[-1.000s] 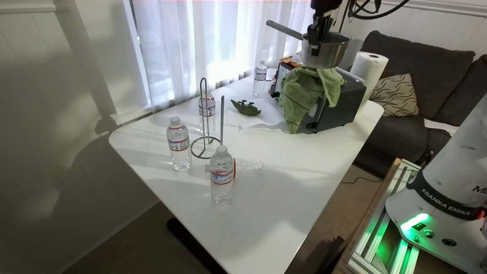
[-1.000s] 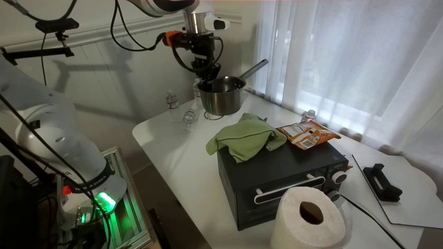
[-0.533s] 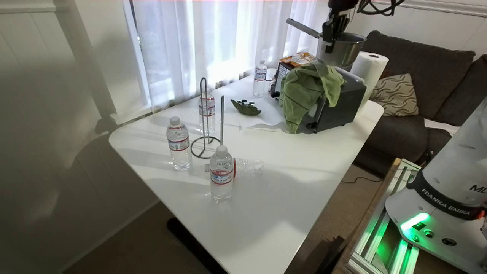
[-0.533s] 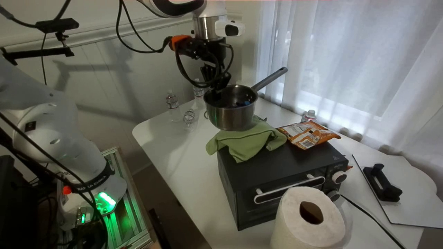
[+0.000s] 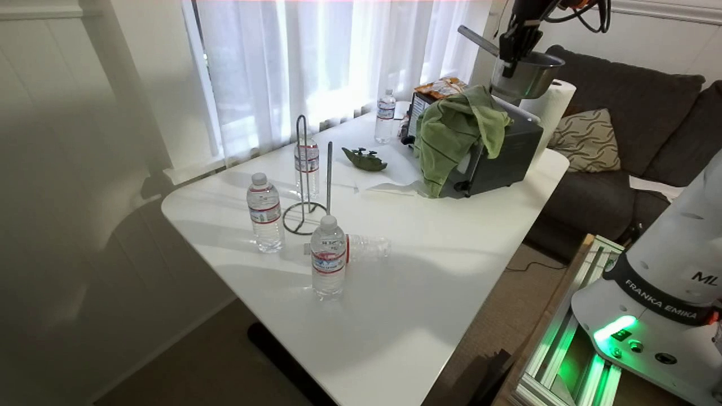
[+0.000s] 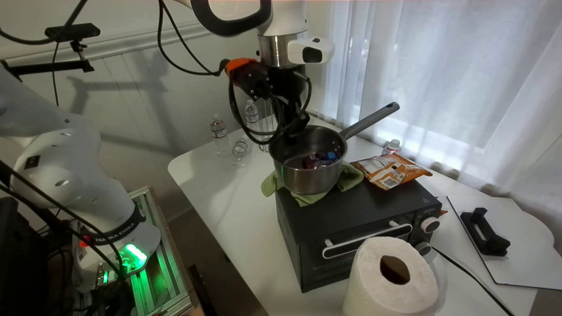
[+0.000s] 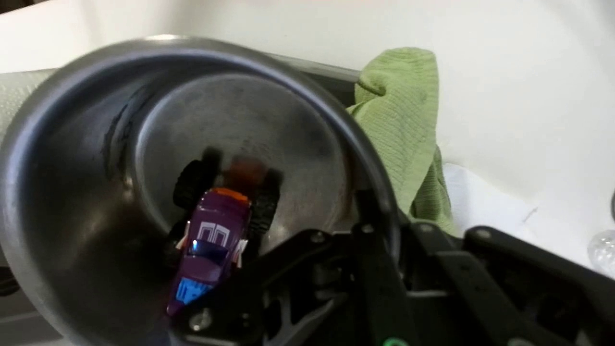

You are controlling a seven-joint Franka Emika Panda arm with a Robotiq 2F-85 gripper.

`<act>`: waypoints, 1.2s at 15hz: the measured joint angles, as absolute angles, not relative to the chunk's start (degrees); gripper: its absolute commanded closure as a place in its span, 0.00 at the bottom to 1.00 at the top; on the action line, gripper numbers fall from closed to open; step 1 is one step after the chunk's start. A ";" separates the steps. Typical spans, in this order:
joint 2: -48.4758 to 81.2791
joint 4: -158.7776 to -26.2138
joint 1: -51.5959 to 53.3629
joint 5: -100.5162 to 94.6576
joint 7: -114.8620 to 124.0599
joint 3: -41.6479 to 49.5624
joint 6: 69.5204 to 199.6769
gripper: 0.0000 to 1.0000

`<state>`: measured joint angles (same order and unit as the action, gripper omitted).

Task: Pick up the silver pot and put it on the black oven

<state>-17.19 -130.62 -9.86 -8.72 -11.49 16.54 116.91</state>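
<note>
The silver pot hangs over the left rear part of the black oven and its green cloth. In an exterior view the pot appears above the oven top. My gripper is shut on the pot's rim, one finger inside the wall and one outside. The gripper also shows in both exterior views. The pot's long handle points toward the window. A purple toy truck lies inside the pot. The pot hides much of the cloth.
An orange snack bag lies on the oven beside the pot. A paper towel roll stands before the oven. Several water bottles, a wire stand and a green toy are on the white table.
My gripper has carried the pot further over the oven. In an exterior view it moved right; the toy truck inside has come into view. The grip holds.
</note>
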 measured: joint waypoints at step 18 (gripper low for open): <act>2.35 -121.42 -12.84 -4.72 -17.64 18.71 128.01 0.99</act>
<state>2.35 -121.42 -12.84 -4.72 -17.64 18.71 128.01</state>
